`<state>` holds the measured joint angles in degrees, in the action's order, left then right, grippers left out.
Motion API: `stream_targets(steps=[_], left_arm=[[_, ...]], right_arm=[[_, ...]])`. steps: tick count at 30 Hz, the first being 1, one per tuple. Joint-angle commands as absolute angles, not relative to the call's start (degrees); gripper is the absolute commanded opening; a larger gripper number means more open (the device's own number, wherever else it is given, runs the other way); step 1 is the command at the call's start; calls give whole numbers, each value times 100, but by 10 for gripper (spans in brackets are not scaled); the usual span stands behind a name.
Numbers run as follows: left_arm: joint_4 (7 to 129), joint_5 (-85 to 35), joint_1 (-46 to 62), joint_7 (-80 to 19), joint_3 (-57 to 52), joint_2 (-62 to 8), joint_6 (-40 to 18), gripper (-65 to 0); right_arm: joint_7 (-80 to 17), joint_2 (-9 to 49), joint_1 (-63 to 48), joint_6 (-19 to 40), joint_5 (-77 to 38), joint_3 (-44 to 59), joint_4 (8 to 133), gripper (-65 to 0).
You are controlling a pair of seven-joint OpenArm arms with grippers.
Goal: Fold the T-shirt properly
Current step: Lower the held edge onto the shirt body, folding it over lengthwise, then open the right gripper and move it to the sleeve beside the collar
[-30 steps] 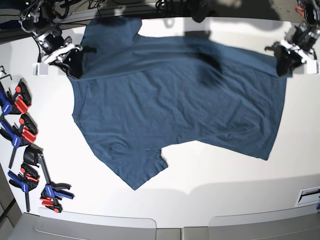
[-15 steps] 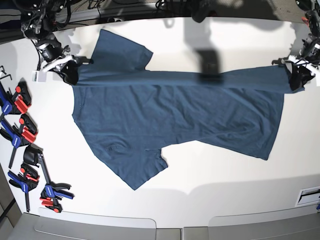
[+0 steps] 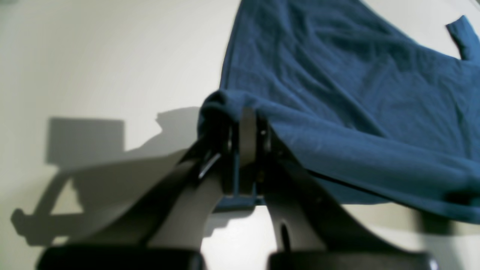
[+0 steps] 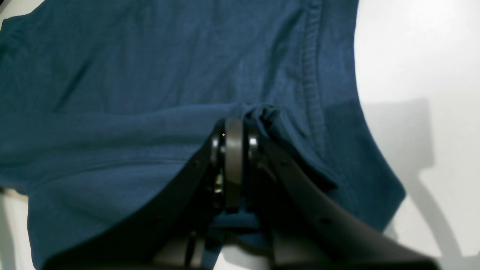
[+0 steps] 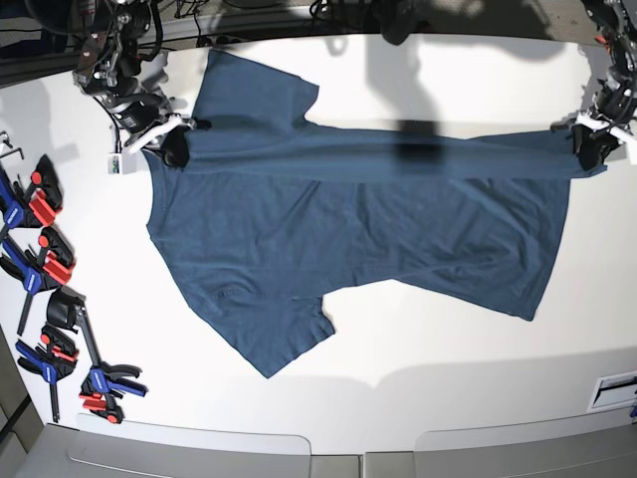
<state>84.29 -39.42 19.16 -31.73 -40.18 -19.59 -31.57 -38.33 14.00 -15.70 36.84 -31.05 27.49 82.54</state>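
The dark navy T-shirt lies spread on the white table, one sleeve at the back left and one toward the front. Its far edge is pulled into a taut raised band between both grippers. At the base view's left end of the band, my right gripper is shut on the cloth near the shoulder; its wrist view shows the jaws pinching bunched T-shirt fabric. My left gripper is shut on the hem corner at the right end, and up close T-shirt cloth wraps its tips.
Several blue and red clamps lie along the table's left edge. A small white slotted part sits at the front right corner. Cables and arm bases crowd the back edge.
Both grippers have moved lower with the shirt's far edge, keeping it taut. The back sleeve now lies flat behind the band. The right gripper came down further.
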Motion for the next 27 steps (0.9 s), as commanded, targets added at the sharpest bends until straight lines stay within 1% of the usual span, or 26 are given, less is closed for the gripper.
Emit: stream_targets(steps=[1,3,10,11,13,14,15,22,27], left_arm=[[8433,-4053,1868,-3009,-4066,-2119,-3144,-650],[8350,-4053,1857,-3009,-4066,-2180,-3146,-650],[8322,-4053,1859,-3129,-4066,-2213,-3148,-650],[8322,-4053,1859,-3162,-4066,-2213,-3148,-650],[8322,-4051,1861,-3168,-4066,-2215,-3148,-525],[8322,-4051,1861,-3170,-4066,-2231,-3148,-482],[8322,-4051,1861,-3168,-4066,-2261,-3148,-458],[8333,-4053,1879,-3216,-4069,-2742,-3146,-453],[8342,-4056,1890,-3262,-4097,-3242,-3144,-453]], right_arm=[[-3682,1494,-1522,3583,-3142,2781,8344,-650],[-3682,1494,-1525,3498,-3142,2781,8344,-650],[-3828,1494,-1525,3505,-3168,2781,8344,-650],[-3870,1494,-1525,3507,-3190,2781,8344,-608],[-3916,1494,-1525,3509,-3271,2781,8346,-446],[-3955,1496,-1525,3509,-3378,2783,8346,-393],[-3999,1496,-1525,3507,-3505,2783,8364,-374],[-4624,1494,-1525,3514,-4278,3072,9059,-374],[-5583,1435,-1546,3516,-4906,3804,9924,-375]])
